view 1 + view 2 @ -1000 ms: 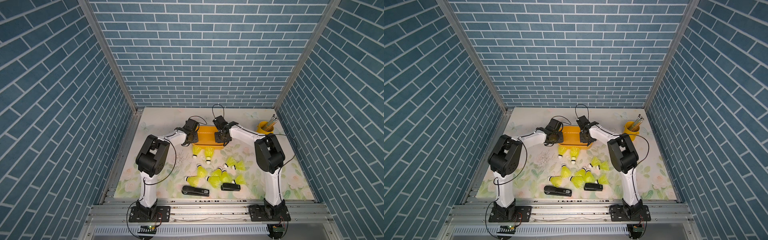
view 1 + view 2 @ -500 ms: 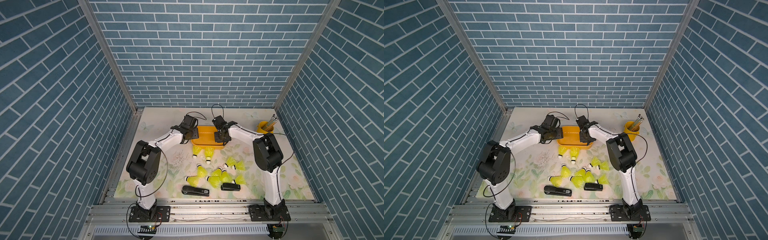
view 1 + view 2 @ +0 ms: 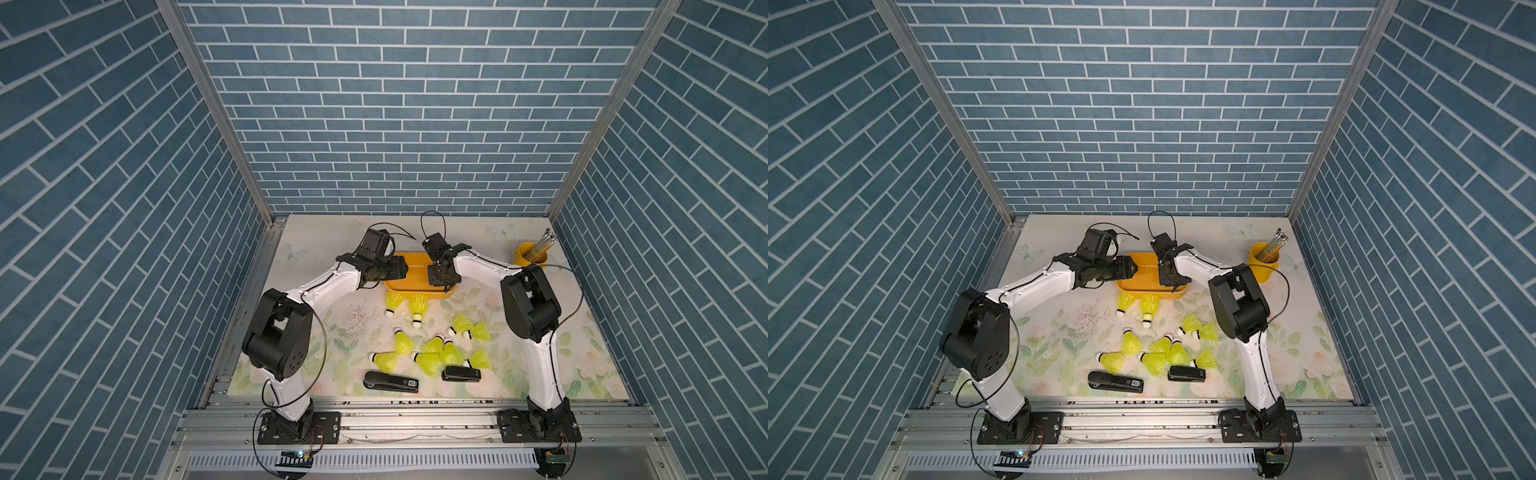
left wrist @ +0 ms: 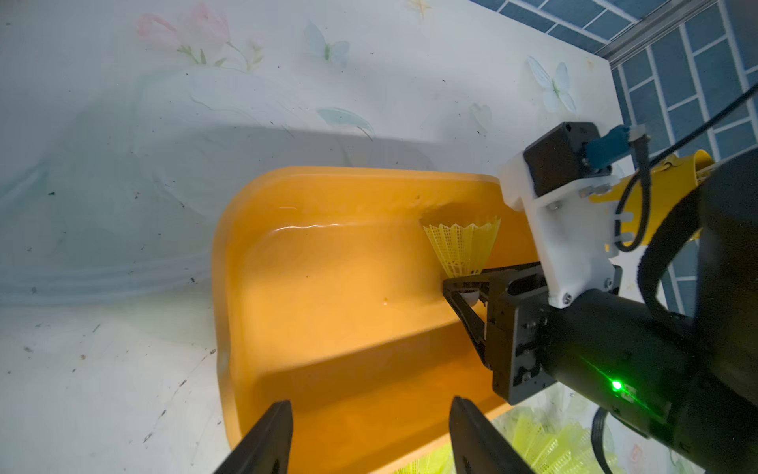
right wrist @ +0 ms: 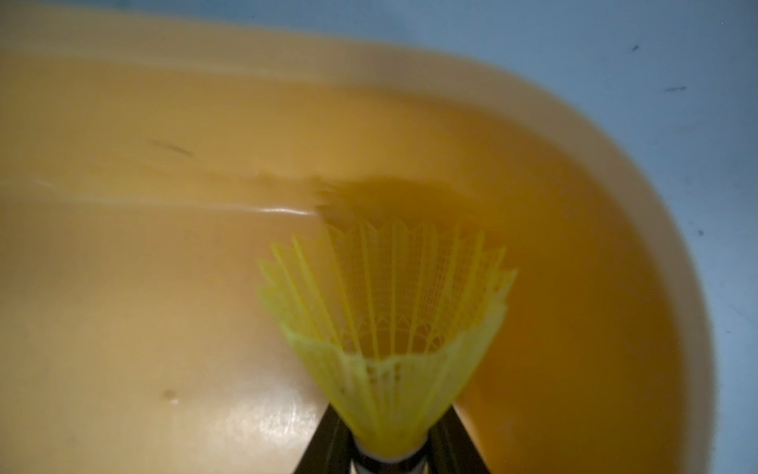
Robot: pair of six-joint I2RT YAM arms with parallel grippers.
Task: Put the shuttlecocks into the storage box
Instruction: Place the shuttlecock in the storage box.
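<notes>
Neon yellow-green mesh forms the skirt of the held shuttlecock (image 5: 385,349), whose rounded base is clamped between the fingers of the right gripper (image 4: 467,293). The skirt points away from the gripper, above the floor of the storage box (image 4: 328,295) and close to the box's far wall. It sits toward the end of the box on the robot's right. Whether the skirt touches the plastic cannot be told.

The shallow orange box lies toward the back of the table (image 3: 582,332). At its opposite end hovers the left gripper (image 4: 369,435), its two black fingers spread apart over the rim.

In both top views two loose shuttlecocks (image 3: 392,301) lie just in front of the box's near wall, white tips pointing toward the robot's base. Further forward a scattered cluster (image 3: 432,351) of shuttlecocks lies on the floral surface, some touching one another. Two black staplers (image 3: 390,381) lie at the cluster's near edge, the shorter one touching a shuttlecock. A yellow pencil cup (image 3: 530,253) stands in the back corner on the robot's right, well apart from the box.
</notes>
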